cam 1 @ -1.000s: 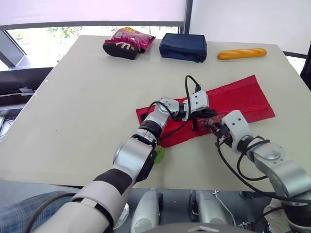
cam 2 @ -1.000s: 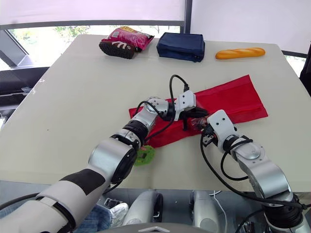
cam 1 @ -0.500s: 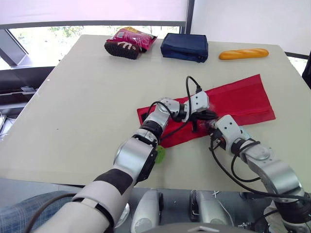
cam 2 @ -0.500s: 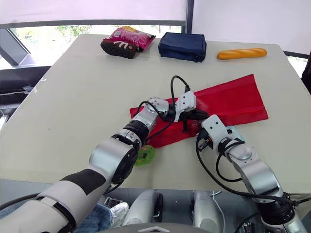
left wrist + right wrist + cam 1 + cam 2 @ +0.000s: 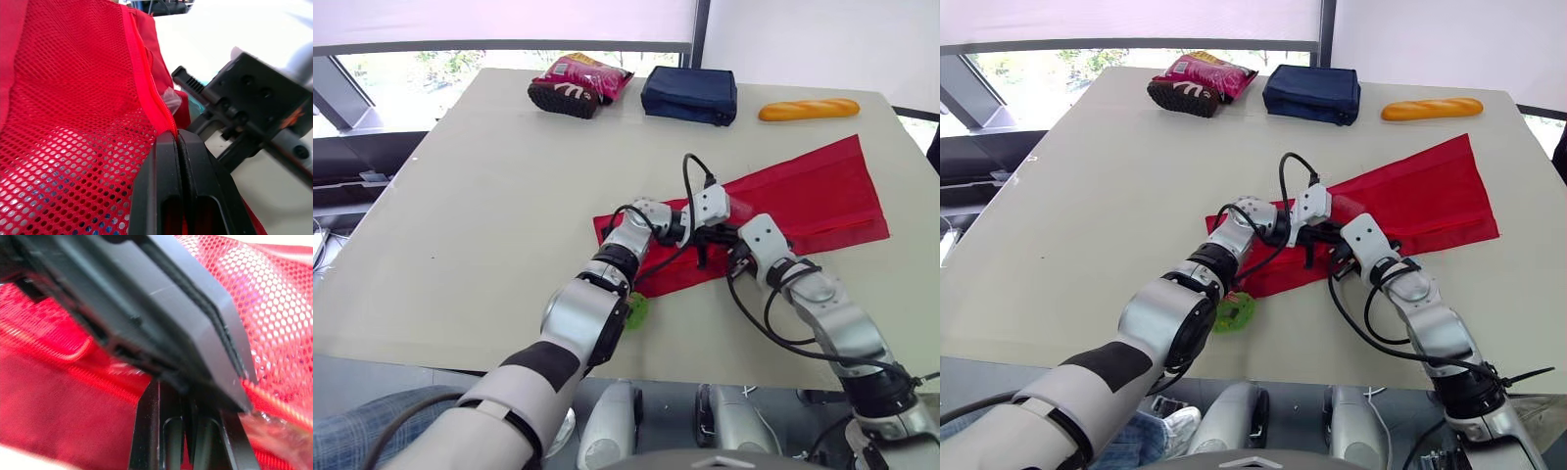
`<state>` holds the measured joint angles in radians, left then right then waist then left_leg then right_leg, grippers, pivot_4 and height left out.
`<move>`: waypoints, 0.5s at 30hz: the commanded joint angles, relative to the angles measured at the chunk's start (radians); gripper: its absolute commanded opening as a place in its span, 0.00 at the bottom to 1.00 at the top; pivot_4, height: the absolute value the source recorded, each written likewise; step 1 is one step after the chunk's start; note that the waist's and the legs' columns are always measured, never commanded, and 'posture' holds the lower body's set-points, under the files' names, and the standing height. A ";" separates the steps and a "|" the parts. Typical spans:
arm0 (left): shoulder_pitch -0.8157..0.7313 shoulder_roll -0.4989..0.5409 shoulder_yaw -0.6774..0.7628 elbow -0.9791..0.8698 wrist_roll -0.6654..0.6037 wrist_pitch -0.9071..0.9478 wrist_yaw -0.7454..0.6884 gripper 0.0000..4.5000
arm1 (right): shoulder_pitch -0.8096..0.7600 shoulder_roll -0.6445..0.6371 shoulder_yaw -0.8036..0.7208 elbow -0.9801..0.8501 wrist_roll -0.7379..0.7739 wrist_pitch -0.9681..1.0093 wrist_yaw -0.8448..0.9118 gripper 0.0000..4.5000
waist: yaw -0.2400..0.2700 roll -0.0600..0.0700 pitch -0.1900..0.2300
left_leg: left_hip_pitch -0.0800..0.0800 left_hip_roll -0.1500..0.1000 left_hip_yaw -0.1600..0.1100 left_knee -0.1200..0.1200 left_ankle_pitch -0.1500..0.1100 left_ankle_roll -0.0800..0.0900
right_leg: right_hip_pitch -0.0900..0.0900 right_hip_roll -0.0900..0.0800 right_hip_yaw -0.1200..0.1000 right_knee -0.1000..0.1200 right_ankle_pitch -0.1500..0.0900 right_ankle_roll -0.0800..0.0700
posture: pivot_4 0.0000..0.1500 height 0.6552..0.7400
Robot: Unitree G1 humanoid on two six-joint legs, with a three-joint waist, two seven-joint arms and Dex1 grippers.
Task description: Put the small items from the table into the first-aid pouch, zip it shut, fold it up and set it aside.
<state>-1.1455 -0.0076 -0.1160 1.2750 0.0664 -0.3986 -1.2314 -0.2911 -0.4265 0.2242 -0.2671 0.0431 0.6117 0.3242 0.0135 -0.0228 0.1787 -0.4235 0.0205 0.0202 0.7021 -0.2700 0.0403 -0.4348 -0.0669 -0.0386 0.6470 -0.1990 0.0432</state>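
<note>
The red first-aid pouch (image 5: 803, 196) lies unfolded across the middle of the table. Its mesh pocket and zipper (image 5: 146, 83) show in the left wrist view. My left gripper (image 5: 177, 139) is shut on the zipper edge of the pouch, near its middle. My right gripper (image 5: 732, 257) sits right beside it, fingers (image 5: 161, 431) closed together over the red fabric. A clear-wrapped packet (image 5: 172, 100) lies at the pocket edge between the two grippers. A small green item (image 5: 1234, 310) lies by the table's front edge, under my left arm.
At the table's far side lie a pink snack bag (image 5: 578, 86), a navy blue pouch (image 5: 690, 95) and a bread loaf (image 5: 808, 109). The table's front edge (image 5: 460, 352) is close below the grippers.
My right gripper has moved left, up against the left gripper. The pouch's far right end has spread out to the right. The left gripper has held its grip.
</note>
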 commanded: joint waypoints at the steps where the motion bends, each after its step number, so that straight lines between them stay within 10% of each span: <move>1: 0.002 -0.011 -0.010 -0.003 0.013 0.002 -0.017 0.00 | -0.012 -0.002 -0.069 -0.062 0.000 -0.082 0.004 0.02 | 0.000 0.000 0.000 | 0.000 0.000 0.000 0.000 0.000 0.000 | 0.000 0.000 0.000 0.000 0.000 0.000 | 1.00 0.72; 15: 0.002 -0.009 -0.006 0.000 0.013 0.003 -0.013 0.00 | 0.223 -0.185 -0.258 -0.333 0.138 0.076 0.165 0.02 | -0.001 0.002 0.000 | -0.004 -0.001 -0.001 0.001 0.000 0.000 | -0.001 0.001 -0.001 -0.002 0.000 0.000 | 1.00 0.72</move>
<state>-1.1352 -0.0066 -0.1247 1.2785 0.0782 -0.3964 -1.2330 -0.0588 -0.6054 -0.0112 -0.5871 0.1877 0.6820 0.5047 0.0127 -0.0213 0.1783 -0.4273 0.0196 0.0194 0.7030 -0.2700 0.0403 -0.4362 -0.0659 -0.0391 0.6454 -0.1988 0.0433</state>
